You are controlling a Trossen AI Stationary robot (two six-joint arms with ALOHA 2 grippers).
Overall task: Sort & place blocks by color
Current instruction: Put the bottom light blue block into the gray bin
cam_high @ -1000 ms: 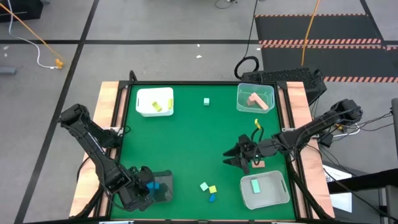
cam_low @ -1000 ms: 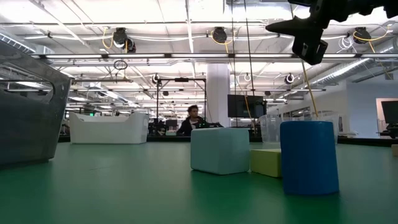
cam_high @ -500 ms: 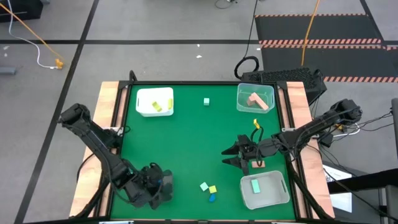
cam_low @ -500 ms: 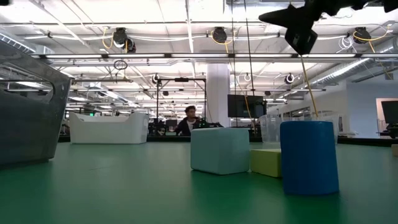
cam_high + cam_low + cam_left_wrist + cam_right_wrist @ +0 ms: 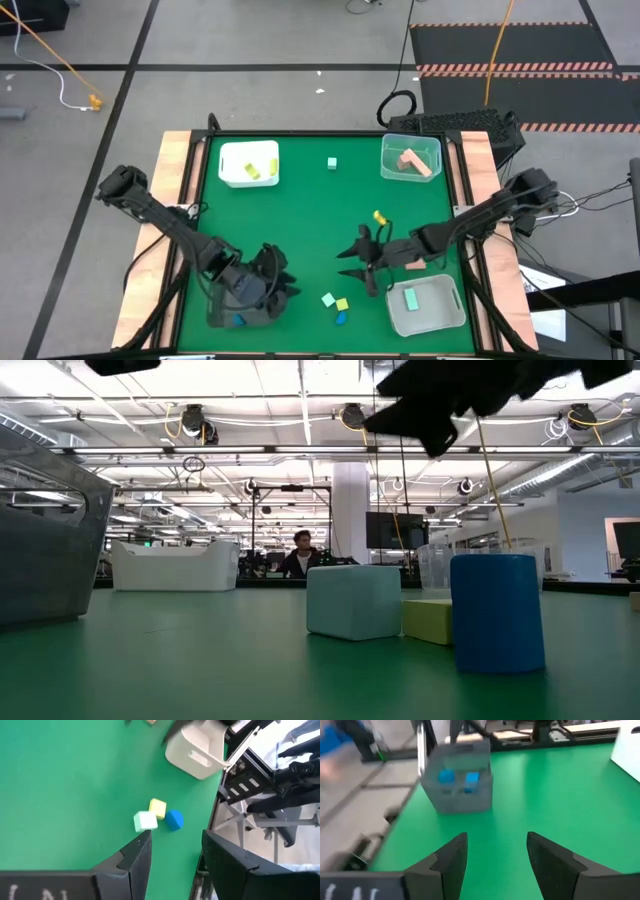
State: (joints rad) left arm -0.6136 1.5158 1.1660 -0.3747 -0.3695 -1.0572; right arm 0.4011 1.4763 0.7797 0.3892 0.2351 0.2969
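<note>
Three blocks lie together near the table's front edge: a mint cube point(image 5: 327, 299), a yellow one point(image 5: 342, 304) and a blue cylinder point(image 5: 341, 317). The low view shows them close up, mint cube point(image 5: 353, 601), yellow one point(image 5: 428, 620) and blue cylinder point(image 5: 497, 612). Another mint cube point(image 5: 332, 162) sits alone at the far side. My left gripper point(image 5: 288, 280) hangs open beside the dark tray point(image 5: 232, 312), left of the three blocks. My right gripper point(image 5: 352, 266) hangs open, above and just beyond them. Neither gripper holds anything.
The dark tray point(image 5: 457, 782) holds two blue blocks point(image 5: 446, 776). A white tray point(image 5: 248, 163) with yellow blocks stands far left, a clear tray point(image 5: 410, 160) with pink blocks far right. A pale tray point(image 5: 425, 305) with a mint block stands near right. A person point(image 5: 300, 555) sits behind the table.
My left gripper has swung from over the dark tray toward the table's right and tipped upward, leaving the blue blocks in the tray. My right gripper has gone toward the table's left and near edge, rolling about its own line, and now hangs closer to the three blocks.
</note>
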